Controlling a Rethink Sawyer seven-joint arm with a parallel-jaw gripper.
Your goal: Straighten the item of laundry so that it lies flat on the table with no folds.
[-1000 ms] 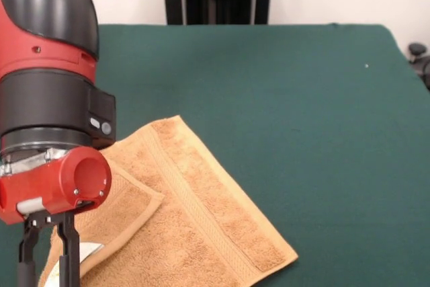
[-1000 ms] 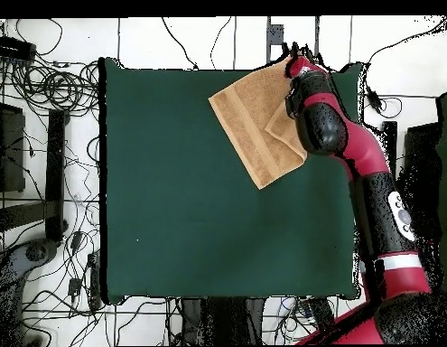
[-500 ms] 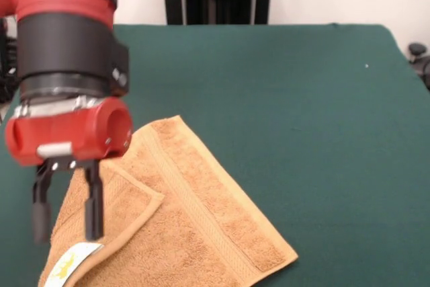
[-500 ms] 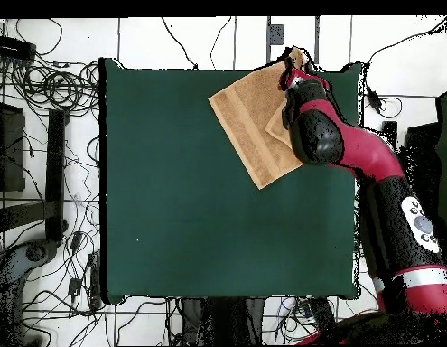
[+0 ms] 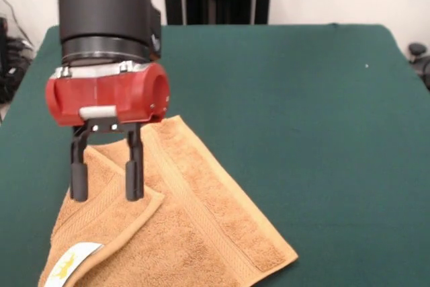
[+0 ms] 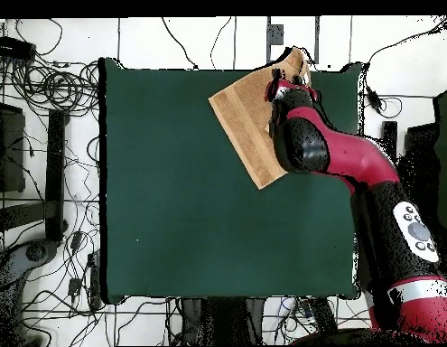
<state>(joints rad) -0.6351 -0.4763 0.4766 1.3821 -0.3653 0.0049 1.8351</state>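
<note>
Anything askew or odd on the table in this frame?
Yes: the towel is not flat. One corner is folded back over it, its white label facing up, and it lies skewed at the table edge. The open gripper hangs over that fold.

Even, diffuse lighting is observed across the dark green felt-covered table (image 5: 302, 132); no glare is recorded on it. A soft, faint shadow is seen beneath the folded flap of the orange-tan terry towel (image 5: 195, 213). A dull highlight is noted on the red and black gripper housing (image 5: 106, 92). Focus is sharp in the front view. The overhead view is rendered with a bright white floor.
</note>
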